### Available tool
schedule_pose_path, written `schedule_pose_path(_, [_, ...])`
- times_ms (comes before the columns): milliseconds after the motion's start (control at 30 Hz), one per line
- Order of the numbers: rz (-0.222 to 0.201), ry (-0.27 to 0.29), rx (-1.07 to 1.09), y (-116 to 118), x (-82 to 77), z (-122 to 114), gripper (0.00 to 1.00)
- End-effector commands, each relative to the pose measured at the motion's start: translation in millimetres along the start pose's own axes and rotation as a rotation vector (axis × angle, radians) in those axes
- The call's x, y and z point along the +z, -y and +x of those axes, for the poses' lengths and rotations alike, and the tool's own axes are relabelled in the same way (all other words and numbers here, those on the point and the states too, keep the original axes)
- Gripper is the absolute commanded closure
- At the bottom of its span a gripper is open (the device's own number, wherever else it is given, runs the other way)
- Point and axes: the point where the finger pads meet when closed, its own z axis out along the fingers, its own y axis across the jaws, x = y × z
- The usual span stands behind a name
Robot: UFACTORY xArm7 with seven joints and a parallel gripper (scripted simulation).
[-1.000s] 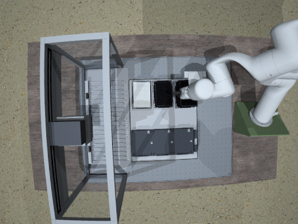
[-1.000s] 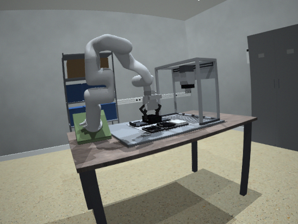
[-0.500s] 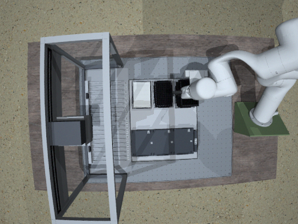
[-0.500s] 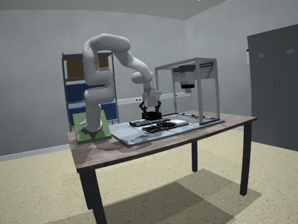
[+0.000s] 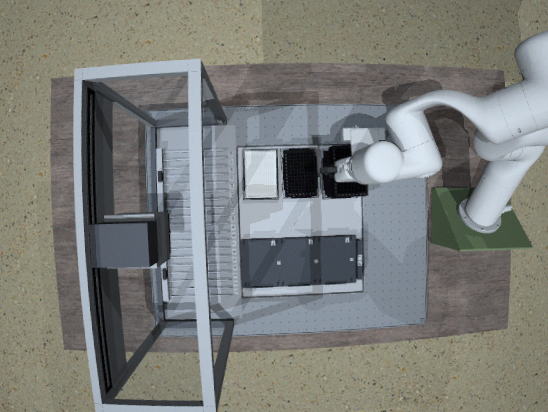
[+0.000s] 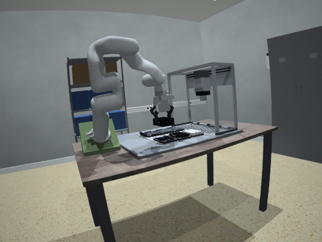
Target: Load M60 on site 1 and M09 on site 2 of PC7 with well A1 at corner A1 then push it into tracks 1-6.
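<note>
Gripper (image 6: 163, 115): its black fingers are clamping wide around the deep-well block M09 (image 6: 163, 120) and holding it in the air above the nest row; the exterior view is showing this gap under the block.
M09 from above: the block (image 5: 345, 172) is appearing over nest S1, half covered by the arm's wrist (image 5: 376, 162), so its height off the deck cannot be told there.
M06 (image 5: 300, 173): the black 96-well plate is sitting in the middle nest, S2.
M60 (image 5: 260, 173): the pale 384-well plate is lying in nest S3, nearest the rails.
PC7 (image 5: 300, 261): the dark carrier is lying on the apron in front of the loading rails (image 5: 220, 225), its three sites showing bare in the top view; in the exterior view it is only a low dark strip (image 6: 160, 131).
Instrument frame (image 6: 223, 97): standing over the rails.
</note>
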Motion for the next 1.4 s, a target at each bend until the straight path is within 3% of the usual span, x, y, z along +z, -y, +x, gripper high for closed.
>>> schedule_pose_path(0, [0.004,0.000,0.000,1.3,-8.6,0.2,1.00])
schedule_pose_path(667, [0.004,0.000,0.000,1.3,-38.3,0.2,1.00])
schedule_pose_path(1033, [0.004,0.000,0.000,1.3,-38.3,0.2,1.00])
schedule_pose_path(1367, [0.004,0.000,-0.333,24.5,-38.2,-44.3,1.00])
